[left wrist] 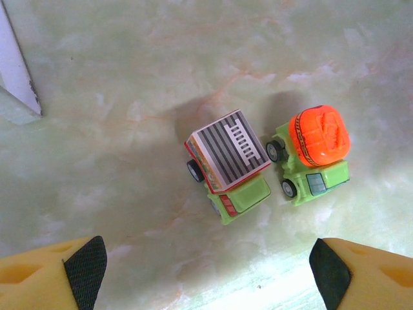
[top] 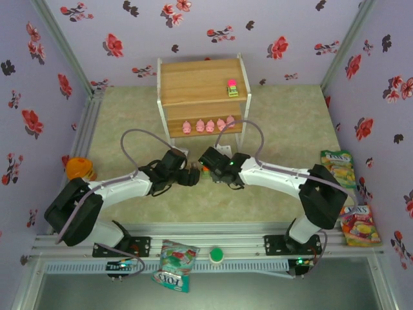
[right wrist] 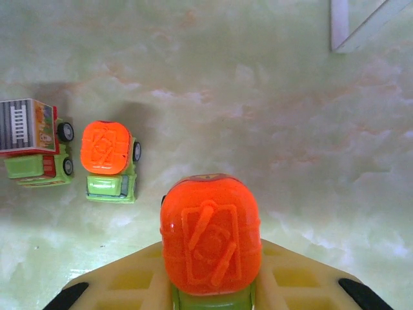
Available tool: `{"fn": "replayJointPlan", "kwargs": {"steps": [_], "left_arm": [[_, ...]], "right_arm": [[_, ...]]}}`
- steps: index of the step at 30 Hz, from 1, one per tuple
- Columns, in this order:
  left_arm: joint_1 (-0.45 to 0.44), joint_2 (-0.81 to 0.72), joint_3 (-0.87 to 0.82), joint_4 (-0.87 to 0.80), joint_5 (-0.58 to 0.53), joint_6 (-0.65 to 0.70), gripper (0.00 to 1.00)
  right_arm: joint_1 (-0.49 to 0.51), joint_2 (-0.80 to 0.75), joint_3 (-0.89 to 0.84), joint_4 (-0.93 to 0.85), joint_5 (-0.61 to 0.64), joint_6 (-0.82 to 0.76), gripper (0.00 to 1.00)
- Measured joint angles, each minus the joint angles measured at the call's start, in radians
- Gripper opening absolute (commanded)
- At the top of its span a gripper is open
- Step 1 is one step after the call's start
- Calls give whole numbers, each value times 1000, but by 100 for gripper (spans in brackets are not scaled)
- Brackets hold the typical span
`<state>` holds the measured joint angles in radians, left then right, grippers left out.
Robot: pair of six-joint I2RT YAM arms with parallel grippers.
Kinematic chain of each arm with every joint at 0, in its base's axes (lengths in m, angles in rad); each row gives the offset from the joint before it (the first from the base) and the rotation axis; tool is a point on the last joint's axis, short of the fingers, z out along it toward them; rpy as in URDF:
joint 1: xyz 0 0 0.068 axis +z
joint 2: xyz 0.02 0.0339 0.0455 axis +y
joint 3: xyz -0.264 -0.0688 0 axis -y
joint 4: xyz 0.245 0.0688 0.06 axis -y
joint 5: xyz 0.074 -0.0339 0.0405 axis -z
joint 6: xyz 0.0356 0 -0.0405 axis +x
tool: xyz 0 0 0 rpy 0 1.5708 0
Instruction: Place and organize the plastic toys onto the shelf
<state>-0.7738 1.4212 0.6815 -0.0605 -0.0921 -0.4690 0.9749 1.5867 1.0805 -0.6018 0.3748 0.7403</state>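
Five pink pigs [top: 208,125] stand in a row along the front edge of the shelf's [top: 193,81] lower board, and one pink-topped car [top: 231,87] sits near the right edge of its top board. We see the right gripper [right wrist: 216,290] clamped on an orange-topped car [right wrist: 210,236]. The left gripper [left wrist: 208,271] hangs with its jaws wide apart over two more cars: a striped-top car [left wrist: 229,165] and an orange-drum car [left wrist: 314,152]. They sit side by side, close but apart, near the middle of the tabletop [top: 284,129], just before the shelf.
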Motion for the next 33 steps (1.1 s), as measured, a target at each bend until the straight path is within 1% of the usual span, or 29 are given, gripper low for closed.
{"fn": "replayJointPlan", "kwargs": {"steps": [9,16,25,33], "left_arm": [[-3,0,-6,9,8,0,87],[-24,-2,-10,24,8,5,87],[-58,-38,-15,45,8,22,87],[-99,-46,-15,50,2,46,87]], "right_arm": [[14,-86,33,-74,37,0,28],[18,-151,114,-128,76,-16,28],[19,-167,191,-179,108,-50,28],[20,-189,299,-198,133,-87,28]]}}
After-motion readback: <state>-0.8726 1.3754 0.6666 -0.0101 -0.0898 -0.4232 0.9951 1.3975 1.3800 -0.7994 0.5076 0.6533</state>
